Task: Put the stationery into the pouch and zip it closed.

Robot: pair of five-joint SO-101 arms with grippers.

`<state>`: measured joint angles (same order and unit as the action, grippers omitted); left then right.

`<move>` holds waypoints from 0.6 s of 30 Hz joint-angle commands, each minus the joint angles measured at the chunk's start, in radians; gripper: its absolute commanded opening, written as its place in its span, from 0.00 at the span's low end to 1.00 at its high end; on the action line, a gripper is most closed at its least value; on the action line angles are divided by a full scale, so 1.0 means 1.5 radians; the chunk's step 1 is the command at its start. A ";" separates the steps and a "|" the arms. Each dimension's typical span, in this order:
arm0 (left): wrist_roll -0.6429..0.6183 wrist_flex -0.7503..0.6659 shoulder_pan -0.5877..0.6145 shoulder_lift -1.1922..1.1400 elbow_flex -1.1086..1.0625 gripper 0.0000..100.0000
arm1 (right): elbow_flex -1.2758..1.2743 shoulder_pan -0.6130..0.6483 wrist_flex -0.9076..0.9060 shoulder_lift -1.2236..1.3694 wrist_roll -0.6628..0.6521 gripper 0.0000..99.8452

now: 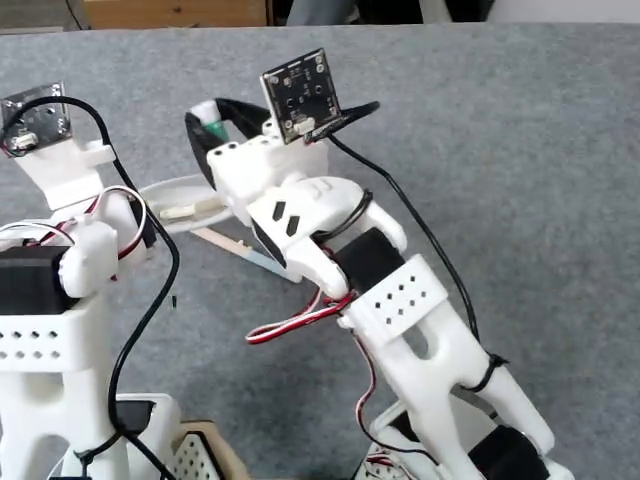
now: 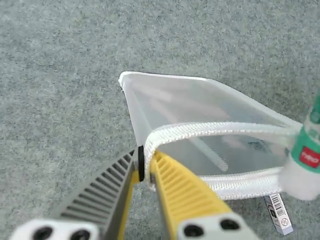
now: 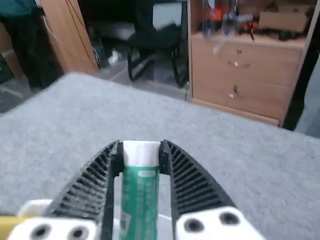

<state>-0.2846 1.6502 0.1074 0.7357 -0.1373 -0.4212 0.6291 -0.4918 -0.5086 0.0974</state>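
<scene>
My left pincer is pressed together on the pouch's zip edge, and the mouth gapes open on the grey table. A slim barcoded strip lies just beside the pouch. At the end of the pouch's mouth opposite that grip, my right pincer is pinching a green glue stick. Well beyond the pouch stands a wooden drawer unit.
</scene>
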 commanded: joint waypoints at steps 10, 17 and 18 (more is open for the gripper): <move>-0.004 0.001 0.006 0.000 0.028 0.03 | 0.004 -0.016 -0.175 -0.107 -0.131 0.01; -0.004 0.002 0.006 0.000 0.028 0.03 | 0.060 0.041 -0.271 -0.149 -0.205 0.01; -0.004 0.002 0.006 0.000 0.028 0.03 | 0.073 0.062 -0.285 -0.150 -0.206 0.01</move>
<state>-0.2846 1.6517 0.1074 0.7357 -0.1373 -0.4043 0.6552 -0.8692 -0.6974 -0.1941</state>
